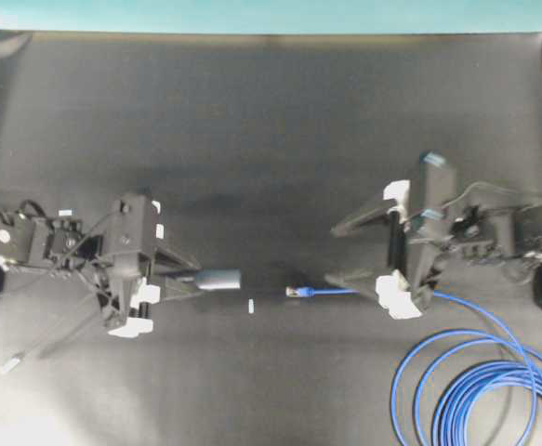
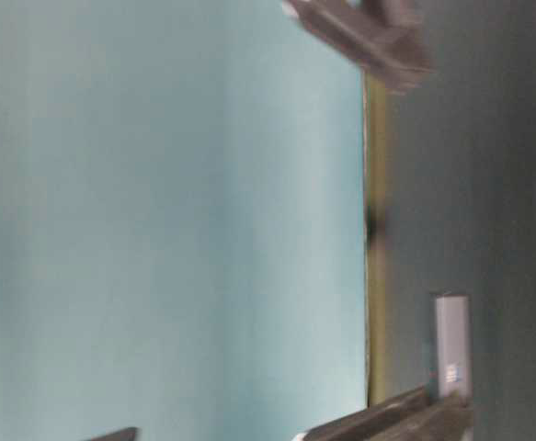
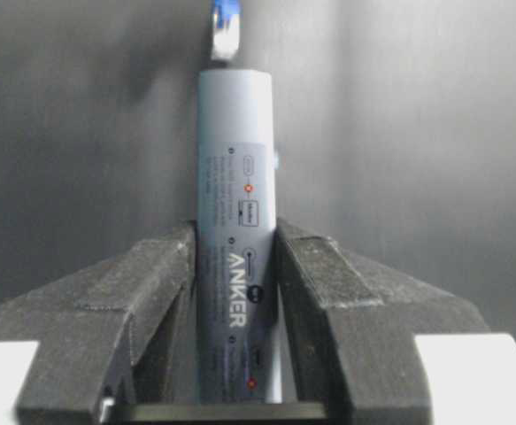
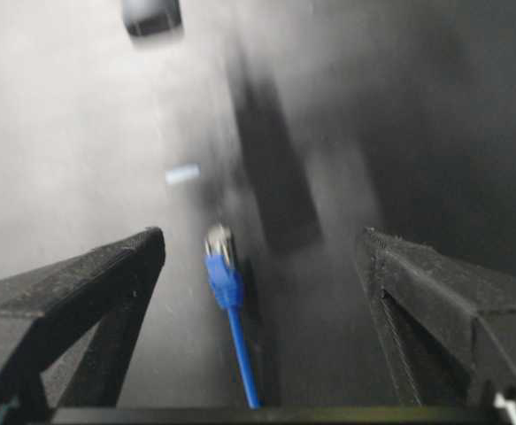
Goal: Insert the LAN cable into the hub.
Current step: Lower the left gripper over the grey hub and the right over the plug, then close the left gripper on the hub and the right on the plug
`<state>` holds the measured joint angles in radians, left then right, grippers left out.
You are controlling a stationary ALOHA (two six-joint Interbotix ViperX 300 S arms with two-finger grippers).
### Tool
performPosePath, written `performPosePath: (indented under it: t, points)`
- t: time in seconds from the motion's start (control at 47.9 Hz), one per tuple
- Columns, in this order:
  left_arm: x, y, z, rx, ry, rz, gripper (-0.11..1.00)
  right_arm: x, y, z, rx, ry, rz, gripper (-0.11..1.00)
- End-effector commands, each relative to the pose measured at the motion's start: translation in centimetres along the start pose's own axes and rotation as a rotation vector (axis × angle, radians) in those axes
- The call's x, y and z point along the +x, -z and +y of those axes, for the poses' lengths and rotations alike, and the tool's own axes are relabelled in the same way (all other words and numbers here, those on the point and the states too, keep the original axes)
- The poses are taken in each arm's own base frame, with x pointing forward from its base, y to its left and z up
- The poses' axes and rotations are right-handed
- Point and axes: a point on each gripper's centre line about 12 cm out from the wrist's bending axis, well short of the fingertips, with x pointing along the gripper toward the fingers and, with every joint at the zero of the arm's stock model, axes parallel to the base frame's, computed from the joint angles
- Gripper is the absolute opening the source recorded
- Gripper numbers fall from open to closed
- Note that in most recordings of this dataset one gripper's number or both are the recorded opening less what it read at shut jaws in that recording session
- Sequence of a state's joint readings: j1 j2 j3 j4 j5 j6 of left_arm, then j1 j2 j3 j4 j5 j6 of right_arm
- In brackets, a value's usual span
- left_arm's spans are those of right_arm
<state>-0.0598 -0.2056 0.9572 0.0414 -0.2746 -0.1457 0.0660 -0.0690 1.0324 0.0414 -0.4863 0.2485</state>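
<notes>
Holding the hub level in my left hand — rigid, slick. LAN cable plug lies on the surface, facing it; right hand wide open, empty. Cable is light, springy — take it just behind the plug.

Two black arms with exposed black cables, white blocks at the finger bases, black ridged triangular fingers, small coloured indicator lights
</notes>
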Motion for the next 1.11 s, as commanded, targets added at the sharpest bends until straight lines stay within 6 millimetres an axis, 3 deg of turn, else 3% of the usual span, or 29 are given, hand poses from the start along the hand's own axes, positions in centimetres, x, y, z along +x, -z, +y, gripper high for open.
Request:
performPosePath:
  t: [0.0, 0.251, 0.459, 0.919, 1.086]
  points:
    - [-0.5, -1.6, -0.2, 0.001, 0.001, -0.005, 0.29, 1.1, 1.4, 0.4, -0.011, -0.013, 0.020, 0.84]
    - [-0.5, -1.8, -0.6, -0.017, 0.000, 0.051, 0.29, 3.8, 3.3, 0.8, -0.026, -0.024, 0.061, 0.84]
    - [-0.5, -1.9, -0.8, -0.025, 0.005, 0.053, 0.29, 5.2, 3.8, 1.4, -0.040, -0.034, 0.079, 0.82]
    - [-0.5, -1.7, -1.0, -0.026, 0.008, 0.066, 0.29, 5.4, 5.3, 2.1, -0.059, -0.032, 0.184, 0.78]
    - [-0.5, -1.5, -0.9, -0.043, 0.007, 0.071, 0.29, 5.8, 5.5, 2.0, -0.059, -0.030, 0.191, 0.67]
